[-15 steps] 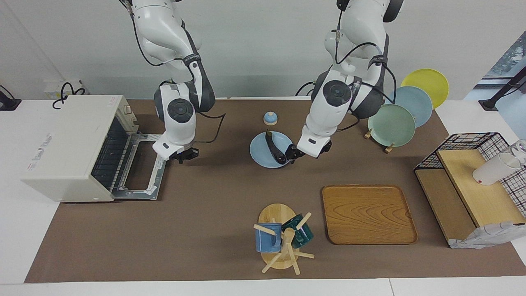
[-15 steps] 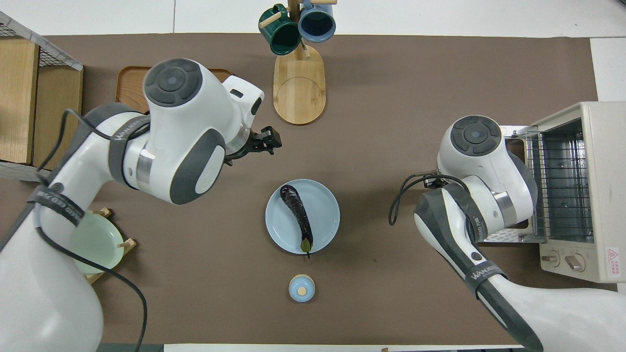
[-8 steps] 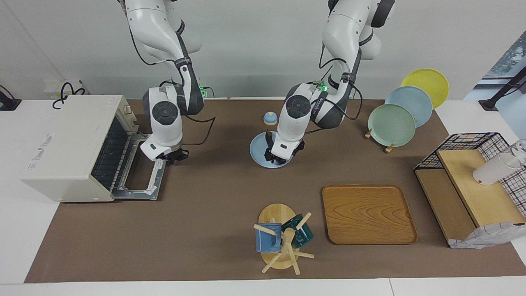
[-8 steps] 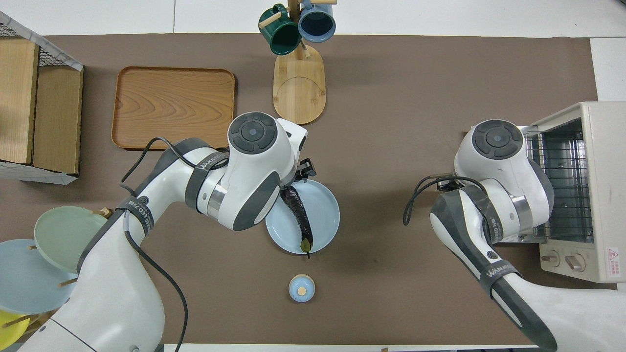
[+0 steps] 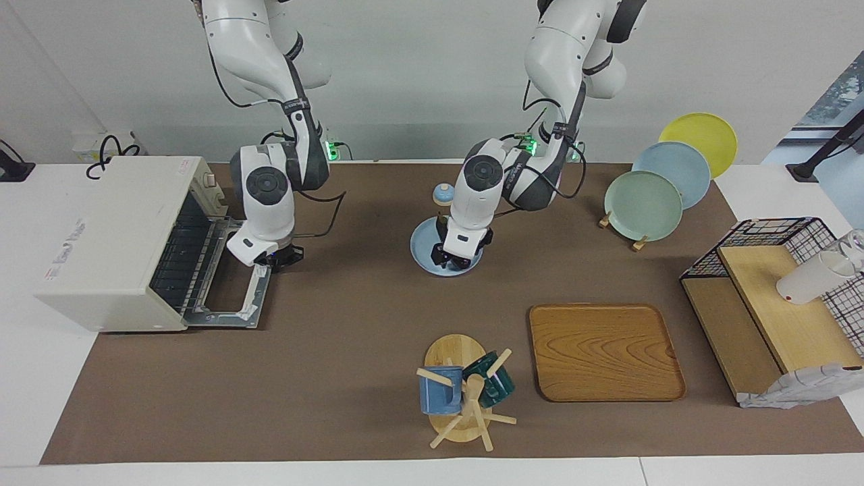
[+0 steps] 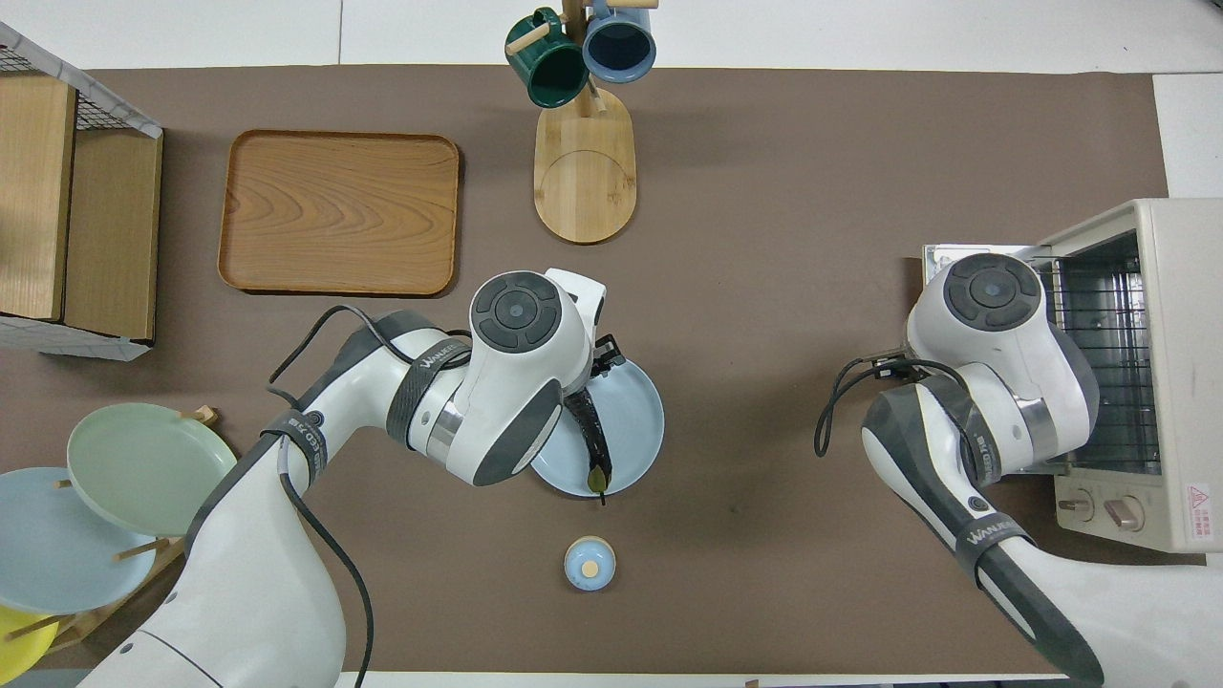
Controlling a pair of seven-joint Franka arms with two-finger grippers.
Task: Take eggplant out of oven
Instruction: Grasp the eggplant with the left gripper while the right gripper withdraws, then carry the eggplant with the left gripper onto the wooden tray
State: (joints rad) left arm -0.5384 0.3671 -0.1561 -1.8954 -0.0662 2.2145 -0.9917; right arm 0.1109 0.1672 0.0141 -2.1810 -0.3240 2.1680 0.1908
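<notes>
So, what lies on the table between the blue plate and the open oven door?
Only bare brown mat lies between the plate and the oven door. The overhead view shows it; only the right arm's gripper and cable hang over that stretch.

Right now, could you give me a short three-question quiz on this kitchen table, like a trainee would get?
1. True or false: the eggplant lies inside the oven.
2. What is the left gripper over: A the wooden tray, B the blue plate, C the mug rack?
3. In what state is the oven door?

Key: 1 false, it lies on the blue plate. 2 B. 3 Open, folded down flat, with the right gripper just off its free edge.
</notes>
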